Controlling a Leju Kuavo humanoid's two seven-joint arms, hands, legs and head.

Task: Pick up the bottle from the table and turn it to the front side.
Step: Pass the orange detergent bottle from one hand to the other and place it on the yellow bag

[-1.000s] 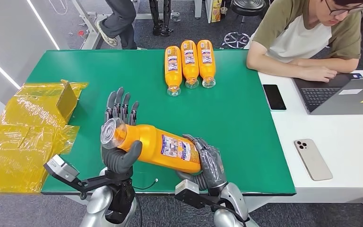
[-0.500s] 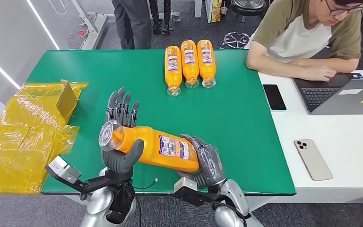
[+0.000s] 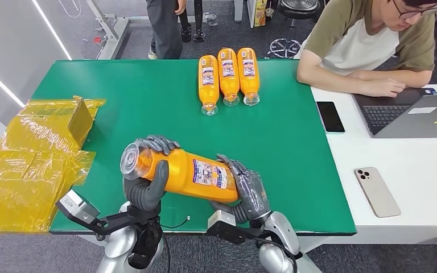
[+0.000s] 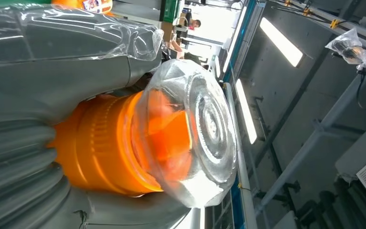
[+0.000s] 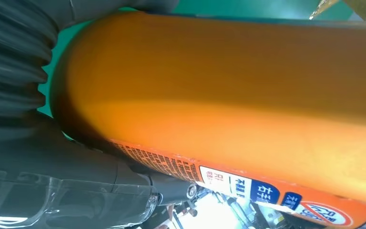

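A green table (image 3: pixel 296 148) spreads out under the robot, with a white desk (image 3: pixel 421 187) adjoining it on the right. At the near edge both hands hold an orange bottle (image 3: pixel 190 175) clear of the green surface. Its long axis runs nearly level, left to right, its clear cap end pointing left and sitting slightly higher than its base. The label (image 3: pixel 210 174) faces up. The left hand (image 3: pixel 146 181) grips the neck just behind the cap, its thumb below and its fingers (image 3: pixel 160 144) curled over the top; the left wrist view shows the clear cap (image 4: pixel 195 138) end-on. The right hand (image 3: pixel 244 190) cups the base end, its fingers closed around the body.

To the left lies crumpled yellow plastic wrap (image 3: pixel 28 159). On the desk sit a pale phone (image 3: pixel 376 191), a dark phone (image 3: pixel 330 116) and a laptop (image 3: pixel 415 115). At the far edge three more orange bottles (image 3: pixel 228 75) lie side by side, caps toward the robot. A person (image 3: pixel 370 45) sits at the desk.
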